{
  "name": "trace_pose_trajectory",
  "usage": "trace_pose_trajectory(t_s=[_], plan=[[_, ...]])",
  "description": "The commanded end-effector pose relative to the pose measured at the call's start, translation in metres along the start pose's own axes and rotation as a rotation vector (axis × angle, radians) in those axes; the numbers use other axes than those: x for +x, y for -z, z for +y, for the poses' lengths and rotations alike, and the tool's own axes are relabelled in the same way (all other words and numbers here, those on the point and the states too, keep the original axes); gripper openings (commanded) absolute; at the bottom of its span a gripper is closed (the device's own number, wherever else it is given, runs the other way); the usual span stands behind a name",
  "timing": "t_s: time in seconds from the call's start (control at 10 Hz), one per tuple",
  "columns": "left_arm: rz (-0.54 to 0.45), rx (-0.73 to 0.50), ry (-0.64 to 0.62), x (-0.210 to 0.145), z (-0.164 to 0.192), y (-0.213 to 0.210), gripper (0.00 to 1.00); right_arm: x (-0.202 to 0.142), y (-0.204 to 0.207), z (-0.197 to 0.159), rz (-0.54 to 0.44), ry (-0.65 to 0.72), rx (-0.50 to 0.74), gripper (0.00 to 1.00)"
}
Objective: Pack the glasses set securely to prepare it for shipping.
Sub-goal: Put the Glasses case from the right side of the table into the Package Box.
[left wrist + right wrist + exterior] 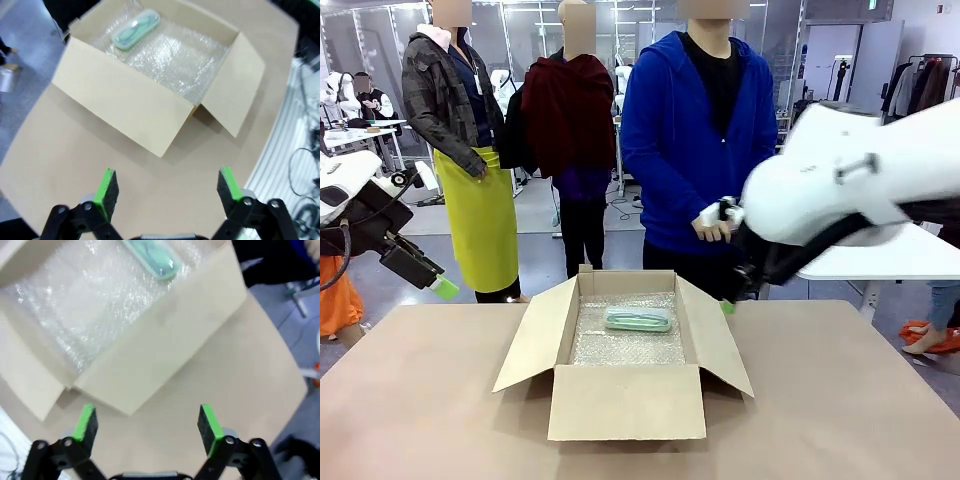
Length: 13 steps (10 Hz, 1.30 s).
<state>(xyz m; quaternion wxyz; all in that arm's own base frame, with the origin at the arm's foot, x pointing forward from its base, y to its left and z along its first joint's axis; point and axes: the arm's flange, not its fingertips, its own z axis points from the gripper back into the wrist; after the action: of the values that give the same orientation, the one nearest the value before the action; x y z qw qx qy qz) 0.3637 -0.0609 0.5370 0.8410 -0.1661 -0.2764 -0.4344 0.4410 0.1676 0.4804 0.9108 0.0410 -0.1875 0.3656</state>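
Mint-green glasses case (638,319): one, inside one cardboard box (626,400).

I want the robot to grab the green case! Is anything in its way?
Nothing covers the case: it lies bare on bubble wrap in the open box. Only the box's flaps stand between it and the left end effector and right end effector, both open; from above the way looks clear.

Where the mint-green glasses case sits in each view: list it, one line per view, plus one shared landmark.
Front view: mint-green case at picture centre, lying on bubble wrap inside the open cardboard box.
Left wrist view: mint-green case near the top, left of centre.
Right wrist view: mint-green case at the top edge, about centre.
Shared landmark: the cardboard box around it.
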Motion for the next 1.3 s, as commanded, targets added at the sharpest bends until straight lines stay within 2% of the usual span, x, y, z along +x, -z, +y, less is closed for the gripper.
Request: trace_pose_trajectory(t_s=[0.0, 0.3, 0.4, 0.5, 0.7, 1.2], plan=[[-0.015, -0.023, 0.009, -0.001, 0.001, -0.002, 1.00, -0.050, -0.035, 0.009, 0.005, 0.146, 0.005, 1.00], [-0.015, -0.023, 0.009, -0.001, 0.001, -0.002, 1.00, -0.105, -0.077, 0.018, -0.015, 0.310, -0.028, 1.00], [-0.015, -0.023, 0.009, -0.001, 0.001, -0.002, 1.00, -0.110, -0.087, 0.021, -0.005, 0.332, -0.050, 1.00], [-0.015, -0.023, 0.009, -0.001, 0.001, -0.002, 1.00, -0.110, -0.091, 0.024, 0.025, 0.343, -0.062, 1.00], [-0.015, -0.023, 0.009, -0.001, 0.001, -0.002, 1.00, -0.109, -0.091, 0.016, -0.011, 0.312, -0.028, 1.00], [-0.015, -0.023, 0.009, -0.001, 0.001, -0.002, 1.00, -0.109, -0.091, 0.016, -0.011, 0.312, -0.028, 1.00]])
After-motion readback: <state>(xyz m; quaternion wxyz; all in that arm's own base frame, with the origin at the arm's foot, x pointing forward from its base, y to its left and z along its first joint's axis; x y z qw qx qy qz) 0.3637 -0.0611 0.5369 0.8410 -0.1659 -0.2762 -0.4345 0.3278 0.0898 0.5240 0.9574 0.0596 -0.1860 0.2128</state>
